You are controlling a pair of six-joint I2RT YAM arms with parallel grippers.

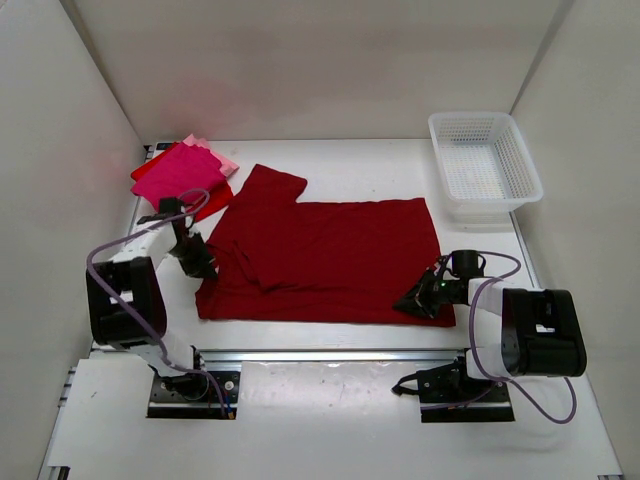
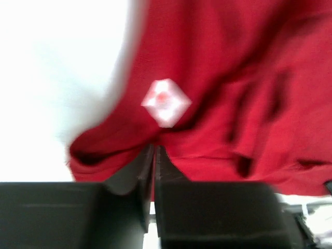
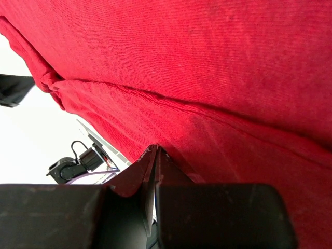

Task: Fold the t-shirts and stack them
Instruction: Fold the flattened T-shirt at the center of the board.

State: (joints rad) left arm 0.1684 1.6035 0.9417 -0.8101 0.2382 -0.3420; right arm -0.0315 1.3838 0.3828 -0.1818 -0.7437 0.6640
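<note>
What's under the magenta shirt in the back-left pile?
Under the magenta shirt, a light pink shirt peeks out at the far corner, a bright red shirt along the near edge. Both mostly covered; their order is hidden.

Left wrist view is pretty smeared for us: the dark red t-shirt (image 2: 233, 78) is just soft blur, and the pale diamond patch (image 2: 166, 102) on it can't be read. In the right wrist view that shirt runs off the frame on several sides. The cloth pinched by the right gripper (image 3: 155, 150) vanishes between the fingers. From above, the magenta t-shirt (image 1: 178, 172) covers most of the light pink t-shirt (image 1: 226, 160) and bright red t-shirt (image 1: 218, 196), so we only get slivers.
</note>
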